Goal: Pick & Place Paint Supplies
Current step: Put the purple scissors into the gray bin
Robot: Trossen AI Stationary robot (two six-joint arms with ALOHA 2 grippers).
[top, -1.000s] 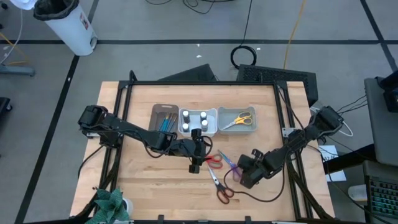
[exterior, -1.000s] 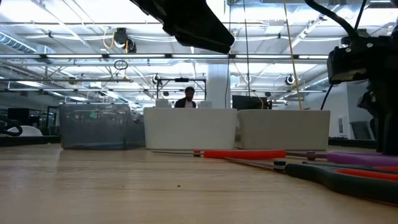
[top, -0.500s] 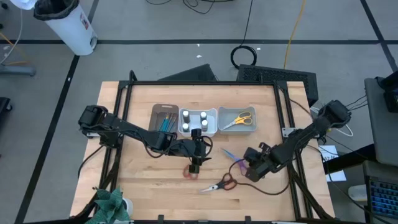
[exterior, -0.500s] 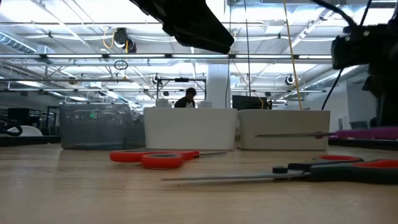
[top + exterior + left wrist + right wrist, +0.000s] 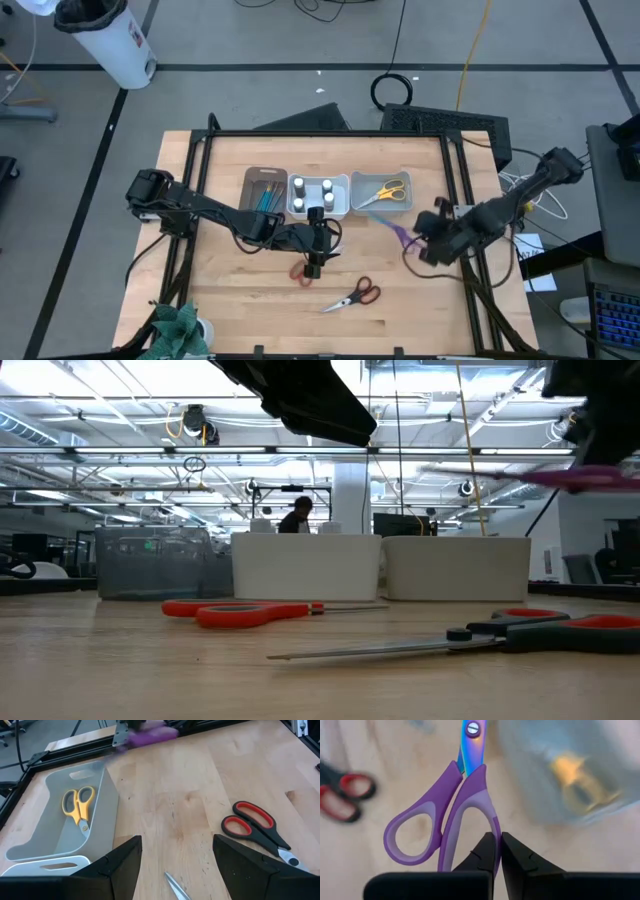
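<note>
Purple scissors (image 5: 451,810): held clear of the table, just in front of the grey bin, blades pointing toward it.
R gripper (image 5: 432,228): fingers pinched fully together on the edge of one handle loop; grip sat at the loop's far end, not thru the loop, w/ blades hanging out ahead.
Grip risk: thin, off-centre hold, so the scissors could pivot or slip out during the carry; likely cause = weight of the blades well out from the pinch point.
Drop-off risk: blade tip could catch the bin's wall and lever the scissors loose, or land on the yellow scissors (image 5: 78,805) already inside and rest half out.
L gripper (image 5: 175,865): fingers spread wide, holding nothing, hovering mid-table just in front of the white bin (image 5: 318,196).
Crowding risk: both arms were close near the bins; a swing by either could clip the other.
Left on table: red scissors (image 5: 240,611) near L gripper; red-and-black scissors (image 5: 353,296) toward the front edge. Either could get nudged by a low pass.
Bottles (image 5: 312,189): four in white bin, not in the way.
</note>
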